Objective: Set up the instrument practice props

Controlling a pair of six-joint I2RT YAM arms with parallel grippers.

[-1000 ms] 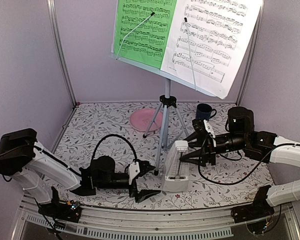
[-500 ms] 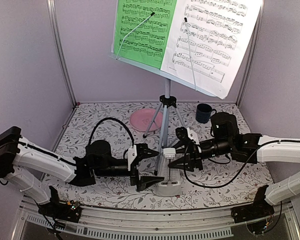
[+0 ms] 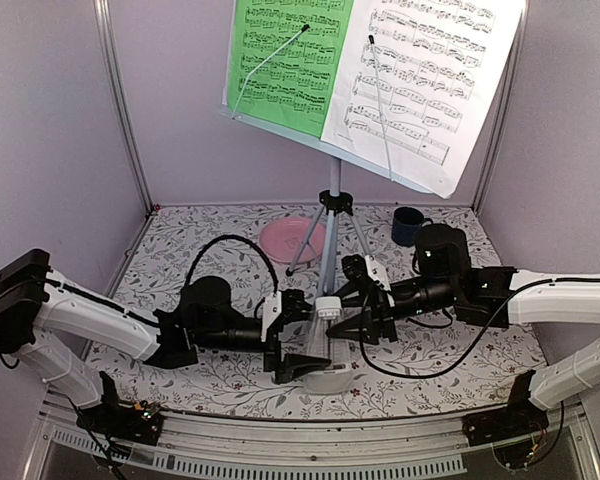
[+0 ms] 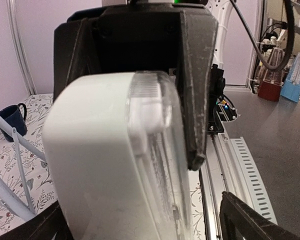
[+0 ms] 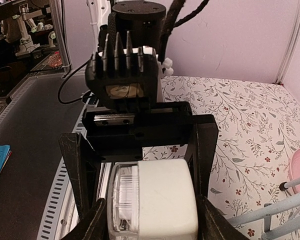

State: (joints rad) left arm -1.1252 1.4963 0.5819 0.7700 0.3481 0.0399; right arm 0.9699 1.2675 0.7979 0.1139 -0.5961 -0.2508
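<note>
Setup is judged nearly done (green sheet (image 3: 285,60), white sheet (image 3: 430,80) on the stand (image 3: 332,185)): the metronome (image 5: 155,200), clamped in the right gripper (image 3: 355,305), is unplaced, the left gripper (image 3: 305,335) spread around it.

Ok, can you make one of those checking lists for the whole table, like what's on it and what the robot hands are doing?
Surface: flowery table cover, lying flat.
Job's things: music stand upright at the back, with the green music sheet and white music sheet on it; white metronome at the front, between both grippers.
Clutter: pink plate by the stand's legs; dark blue mug at the back right.
Grippers: left gripper open, a finger on each side of the metronome; right gripper shut on the metronome.
Cables: black cable loops above the left arm; second cable hangs in the air from the right arm.
Surroundings: purple walls, metal posts.
</note>
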